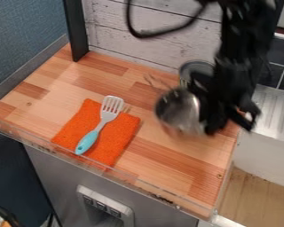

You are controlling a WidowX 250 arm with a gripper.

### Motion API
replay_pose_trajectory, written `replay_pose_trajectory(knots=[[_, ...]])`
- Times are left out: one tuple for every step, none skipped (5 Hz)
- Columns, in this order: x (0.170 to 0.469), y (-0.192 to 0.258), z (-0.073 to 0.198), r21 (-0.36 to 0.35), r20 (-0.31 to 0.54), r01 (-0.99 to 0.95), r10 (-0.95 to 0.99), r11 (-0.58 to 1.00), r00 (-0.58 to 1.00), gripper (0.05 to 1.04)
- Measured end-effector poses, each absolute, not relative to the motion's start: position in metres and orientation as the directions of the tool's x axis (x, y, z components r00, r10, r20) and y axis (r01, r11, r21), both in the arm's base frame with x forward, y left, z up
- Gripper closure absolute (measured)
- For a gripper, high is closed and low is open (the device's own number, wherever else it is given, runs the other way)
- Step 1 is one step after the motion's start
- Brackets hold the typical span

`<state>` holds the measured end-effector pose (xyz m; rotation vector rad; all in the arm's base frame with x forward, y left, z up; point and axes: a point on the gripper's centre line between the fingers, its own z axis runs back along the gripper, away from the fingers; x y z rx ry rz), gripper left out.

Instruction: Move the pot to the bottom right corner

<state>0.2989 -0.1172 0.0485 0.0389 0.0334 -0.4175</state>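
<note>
The metal pot is right of the counter's middle, tilted with its open top facing the camera, and its lower edge is blurred. My black gripper hangs over the counter's right part, shut on the pot at its right side. The dark gripper body covers that side of the pot, so the exact spot of the hold is hidden. The wooden counter's bottom right corner lies below and in front of the pot.
An orange cloth with a blue-handled spatula on it lies left of the pot. Behind the pot stands a round metal container. A clear raised edge runs along the front, and a white ribbed unit adjoins at right.
</note>
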Motion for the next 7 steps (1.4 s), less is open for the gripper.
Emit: replay_pose_trajectory(knots=[[0.295,-0.126,0.034,-0.004,-0.063,0.455,-0.454,0.891,0.889,1.002],[0.287,-0.125,0.029,0.004,-0.093,0.478,-0.476,0.878,0.875,1.002],[0.277,-0.115,0.022,0.018,-0.136,0.476,-0.469,0.879,0.873,1.002],[0.272,-0.103,0.018,0.021,-0.164,0.457,-0.448,0.889,0.879,1.002],[0.27,-0.098,0.015,-0.001,-0.169,0.449,-0.443,0.894,0.881,0.971],[0.269,-0.098,0.014,-0.014,-0.174,0.461,-0.457,0.887,0.873,0.784],[0.272,-0.102,0.046,0.005,-0.079,0.408,-0.406,0.913,0.91,0.493]])
